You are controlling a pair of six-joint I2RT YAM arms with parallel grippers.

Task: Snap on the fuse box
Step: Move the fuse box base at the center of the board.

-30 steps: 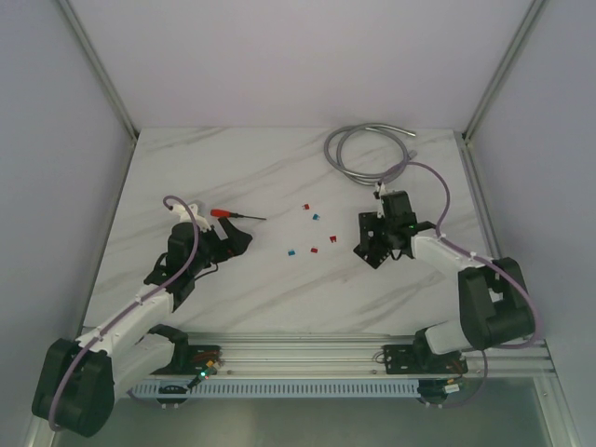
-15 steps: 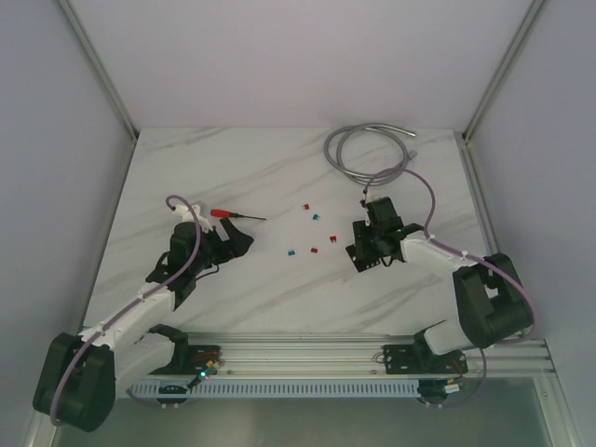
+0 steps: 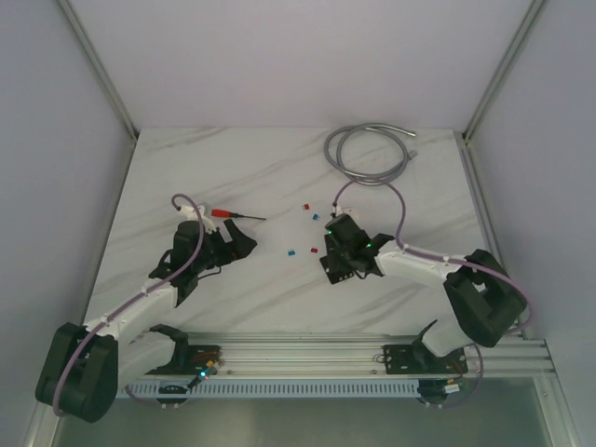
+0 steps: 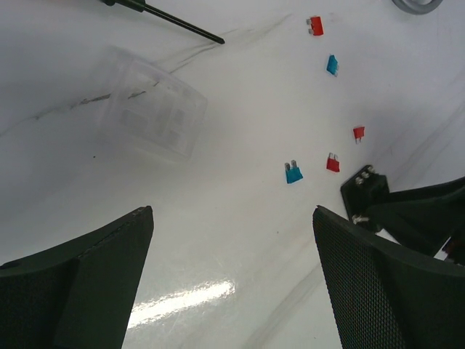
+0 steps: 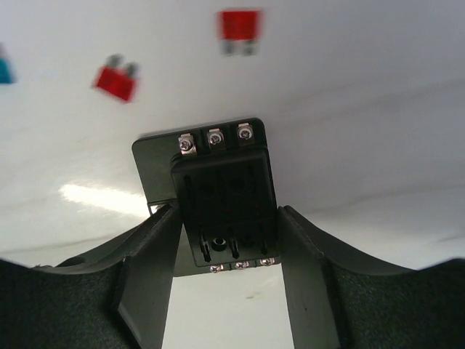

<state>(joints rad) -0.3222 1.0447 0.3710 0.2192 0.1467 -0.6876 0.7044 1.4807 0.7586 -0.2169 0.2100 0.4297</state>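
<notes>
The fuse box is a small black square block with empty slots and rows of silver screws. My right gripper is shut on its two sides and holds it low over the table, left of centre-right in the top view. It also shows in the left wrist view. A clear plastic cover lies on the table ahead of my left gripper, which is open and empty. In the top view the left gripper is to the left of the fuse box.
Several loose red and blue fuses lie scattered between the grippers, one red fuse just beyond the fuse box. A red-handled screwdriver lies behind the left gripper. A grey coiled cable is at the back right.
My right gripper has carried the fuse box to the left, towards the table's middle and the loose fuses. The left arm has hardly moved.
</notes>
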